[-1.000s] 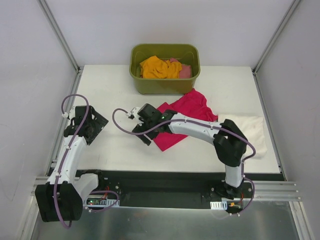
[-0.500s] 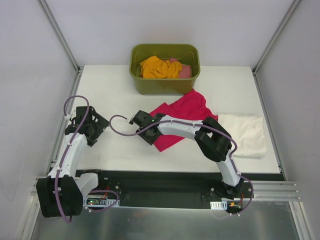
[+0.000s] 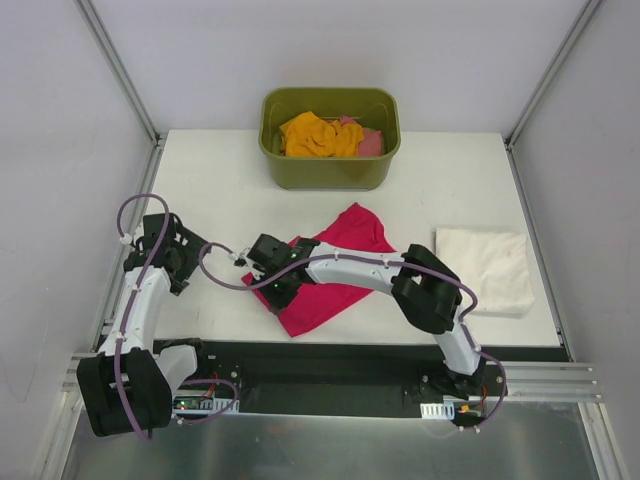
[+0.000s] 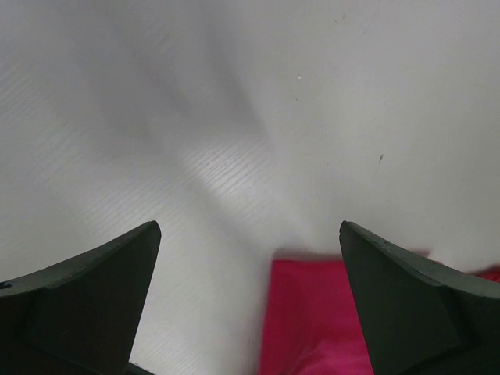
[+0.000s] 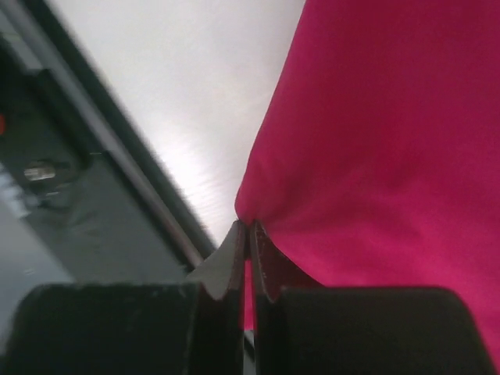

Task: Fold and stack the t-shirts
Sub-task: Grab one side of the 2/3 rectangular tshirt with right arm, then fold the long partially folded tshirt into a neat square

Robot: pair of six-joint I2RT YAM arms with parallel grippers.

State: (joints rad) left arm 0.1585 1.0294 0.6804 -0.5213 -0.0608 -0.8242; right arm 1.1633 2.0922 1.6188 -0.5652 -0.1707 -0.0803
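The crimson-pink t-shirt (image 3: 352, 235) lies rumpled on the middle of the worktop (image 3: 220, 190), towards its front edge. The cream-white t-shirt (image 3: 485, 268) is folded flat well apart to the right, and the orange t-shirt (image 3: 318, 135) and salmon-pink t-shirt (image 3: 370, 143) are heaped in the olive-green tub (image 3: 330, 178) at the back. We see the right jaws shut on a thin pinch of the crimson cloth at its left edge; the left jaws stand wide open and hold nothing, over bare worktop just beside that edge. We judge the grip slight: a pull could let the cloth slip out, and with only one point held the shirt could swing or bunch rather than spread. The pinched edge lies near the black front strip (image 3: 330, 358), so cloth could trail over it. The worktop is smooth, matt white; pale walls and aluminium posts (image 3: 120, 70) enclose it
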